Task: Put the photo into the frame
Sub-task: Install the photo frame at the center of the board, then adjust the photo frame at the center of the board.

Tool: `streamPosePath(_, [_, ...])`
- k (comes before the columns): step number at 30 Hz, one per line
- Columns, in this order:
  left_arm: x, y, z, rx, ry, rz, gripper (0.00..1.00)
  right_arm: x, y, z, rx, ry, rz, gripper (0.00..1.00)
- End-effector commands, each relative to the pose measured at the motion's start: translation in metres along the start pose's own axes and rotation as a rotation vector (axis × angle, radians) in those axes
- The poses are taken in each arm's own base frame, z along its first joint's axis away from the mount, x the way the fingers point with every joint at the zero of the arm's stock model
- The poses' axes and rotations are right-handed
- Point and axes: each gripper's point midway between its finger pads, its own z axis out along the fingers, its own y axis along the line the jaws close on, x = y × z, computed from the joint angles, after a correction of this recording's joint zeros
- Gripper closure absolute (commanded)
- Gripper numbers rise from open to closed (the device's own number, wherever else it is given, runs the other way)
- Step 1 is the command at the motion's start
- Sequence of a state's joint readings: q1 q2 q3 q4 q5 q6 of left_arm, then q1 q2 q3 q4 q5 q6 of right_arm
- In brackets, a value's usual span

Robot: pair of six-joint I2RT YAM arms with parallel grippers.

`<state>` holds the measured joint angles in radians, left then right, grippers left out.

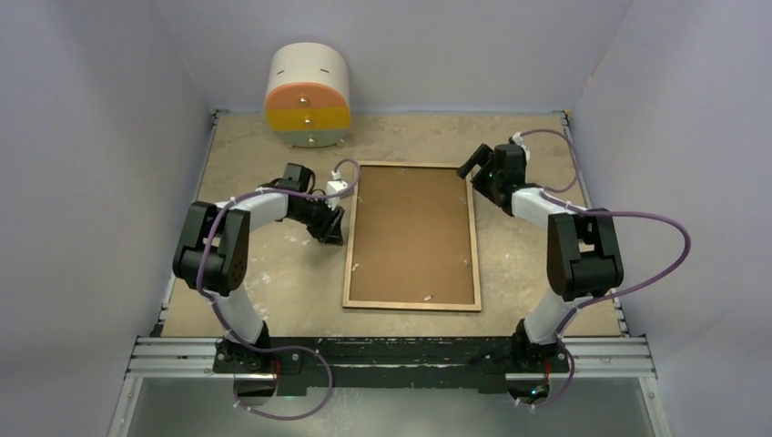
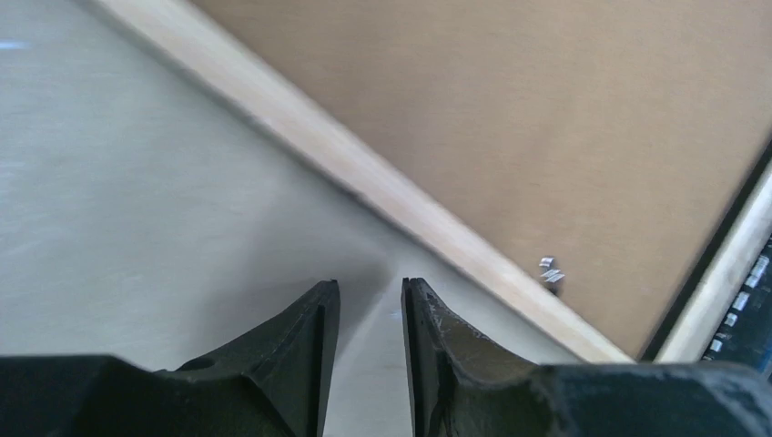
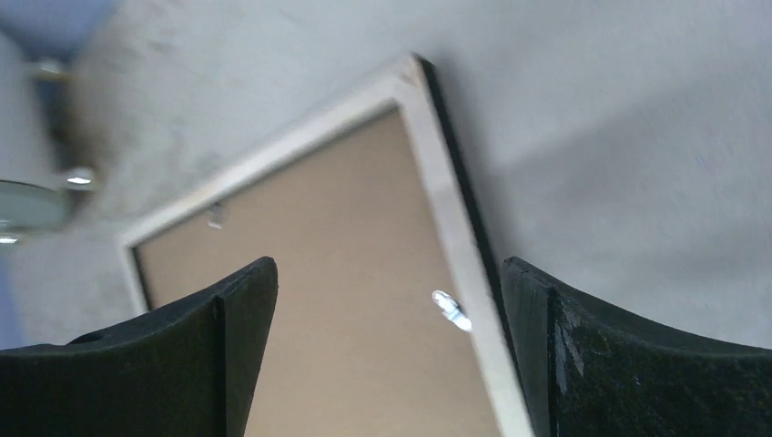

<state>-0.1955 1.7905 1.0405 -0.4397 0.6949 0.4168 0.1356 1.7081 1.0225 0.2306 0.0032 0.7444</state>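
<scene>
The frame (image 1: 411, 306) lies back-up in the middle of the table, its light wood rim around a plain brown backing board (image 1: 414, 232). The photo is not in view. My left gripper (image 1: 332, 232) sits low over the bare table just left of the frame's left rim (image 2: 364, 173). Its jaws (image 2: 370, 287) stand a little apart with nothing between them. My right gripper (image 1: 475, 168) hovers over the frame's far right corner. In the right wrist view it (image 3: 390, 273) is wide open, straddling the right rim (image 3: 446, 200) without touching it.
A white cylindrical drawer unit (image 1: 307, 96) with orange, yellow and green fronts stands at the back left. Small metal tabs (image 2: 551, 270) (image 3: 451, 309) stick up along the inside of the rim. Grey walls close in on three sides.
</scene>
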Motion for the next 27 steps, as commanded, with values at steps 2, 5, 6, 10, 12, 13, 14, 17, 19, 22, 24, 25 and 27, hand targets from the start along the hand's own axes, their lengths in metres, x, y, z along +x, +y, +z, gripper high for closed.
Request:
streamPosePath(2, [0.023, -0.021, 0.005, -0.043, 0.084, 0.143, 0.65, 0.044, -0.041, 0.009, 0.119, 0.12, -0.006, 0.06])
streamPosePath(5, [0.032, -0.033, 0.01, -0.033, 0.113, 0.168, 0.65, 0.052, -0.033, 0.024, 0.071, 0.17, -0.026, 0.06])
streamPosePath(6, [0.034, -0.037, 0.011, -0.027, 0.12, 0.176, 0.65, 0.058, -0.027, 0.028, 0.036, 0.198, -0.02, 0.07])
streamPosePath(10, [0.033, -0.058, 0.019, 0.011, 0.132, 0.216, 0.65, 0.083, 0.012, 0.042, -0.08, 0.303, -0.055, 0.08])
streamPosePath(12, [0.027, -0.071, 0.023, 0.037, 0.138, 0.255, 0.65, 0.097, 0.045, 0.049, -0.144, 0.349, -0.112, 0.08])
streamPosePath(13, [0.023, -0.078, 0.025, 0.049, 0.139, 0.275, 0.64, 0.106, 0.063, 0.05, -0.184, 0.371, -0.139, 0.08])
streamPosePath(14, [0.018, -0.085, 0.027, 0.067, 0.138, 0.294, 0.63, 0.115, 0.079, 0.051, -0.22, 0.396, -0.16, 0.08])
streamPosePath(17, [0.011, -0.112, 0.029, 0.135, 0.149, 0.352, 0.55, 0.143, 0.124, 0.049, -0.314, 0.464, -0.221, 0.09])
streamPosePath(19, [0.011, -0.131, 0.028, 0.187, 0.165, 0.399, 0.43, 0.142, 0.136, 0.048, -0.321, 0.456, -0.242, 0.08])
streamPosePath(22, [0.011, -0.143, 0.015, 0.23, 0.175, 0.465, 0.2, 0.125, 0.136, 0.04, -0.288, 0.41, -0.241, 0.05])
streamPosePath(24, [0.003, -0.142, 0.0, 0.209, 0.179, 0.512, 0.16, 0.097, 0.131, 0.034, -0.25, 0.336, -0.258, 0.01])
streamPosePath(25, [-0.009, -0.141, -0.012, 0.193, 0.154, 0.535, 0.15, 0.083, 0.127, 0.03, -0.233, 0.3, -0.256, 0.01])
streamPosePath(27, [-0.027, -0.132, -0.035, 0.163, 0.118, 0.556, 0.13, 0.057, 0.112, 0.017, -0.176, 0.244, -0.242, 0.01])
